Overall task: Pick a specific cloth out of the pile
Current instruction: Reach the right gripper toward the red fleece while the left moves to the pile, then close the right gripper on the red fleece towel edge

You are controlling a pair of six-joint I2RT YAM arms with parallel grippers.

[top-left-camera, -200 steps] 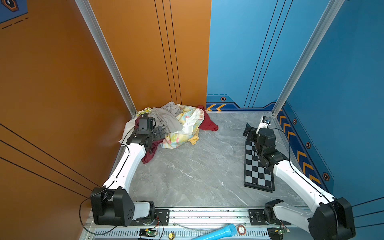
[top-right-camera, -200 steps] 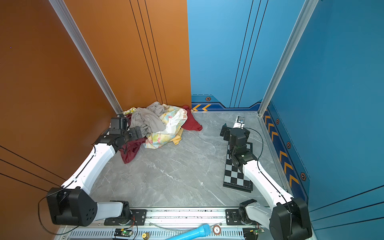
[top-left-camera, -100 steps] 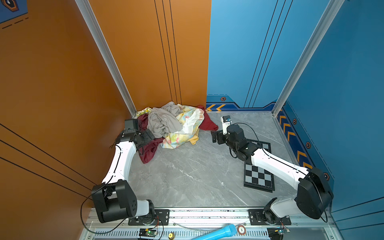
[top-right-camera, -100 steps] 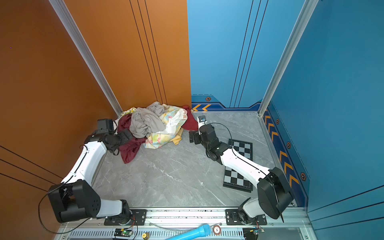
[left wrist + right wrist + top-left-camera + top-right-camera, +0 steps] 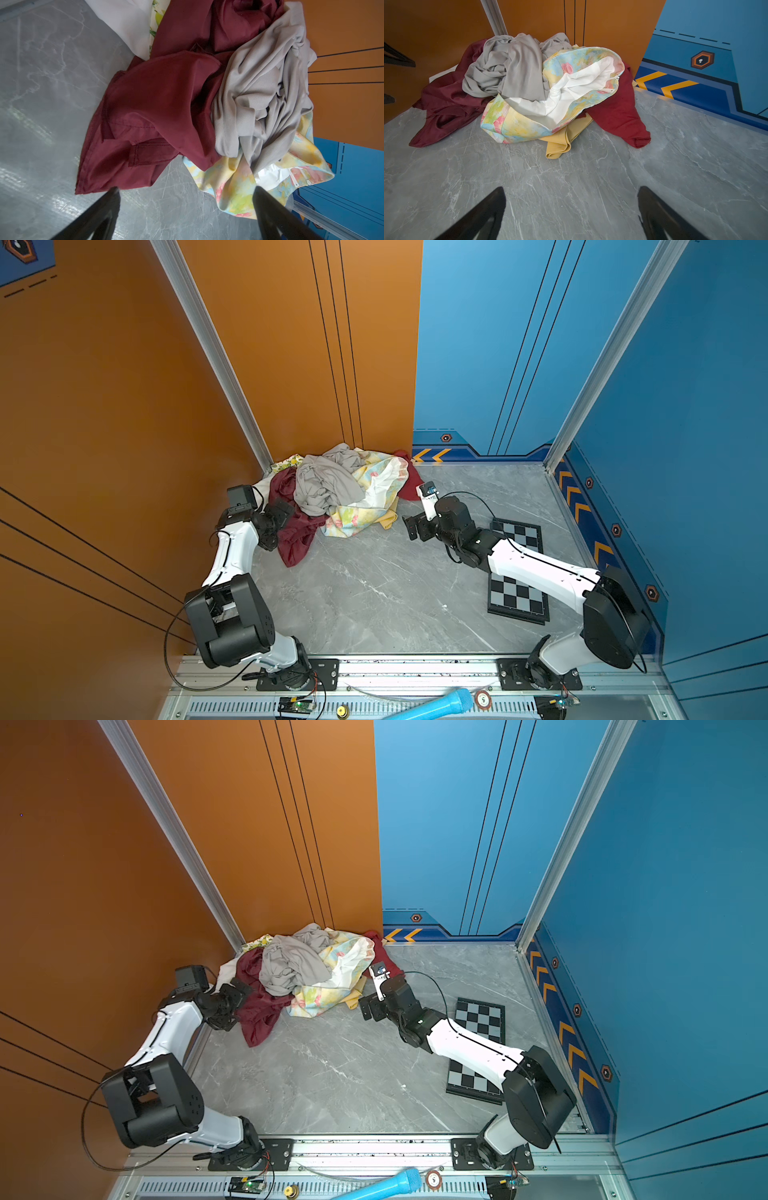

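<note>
Two wide-open, empty claws were what we found. Nearest us, the chessboard (image 5: 519,593) lay flat beneath the right arm, well apart from the work. Farther in, the right gripper (image 5: 571,188) hovered over the bare marble tabletop (image 5: 571,166), jaws spread, aimed at the pile (image 5: 340,493) but short of it. Opposite, the left gripper (image 5: 186,188), equally spread, sat just beside the dark maroon cloth (image 5: 158,108) at the pile's left edge; whether a fingertip brushed it we could not tell. Beyond that, a grey ribbed cloth (image 5: 512,68) topped the heap, with a pastel floral cover (image 5: 512,124) below it and a folded yellow cloth (image 5: 560,143) poking out. Farthest, near where the orange and blue walls met, the red cloth (image 5: 616,112) lay at the pile's right side, partly tucked under the floral cover, with one lobe spilled free onto the marble. We judged the reach to be the step in hand, with nothing picked yet. The next move seemed to call for the right gripper, the nearer one, to pass the yellow fold, descend on that free lobe, pinch red fabric only, and draw it away from the heap.
</note>
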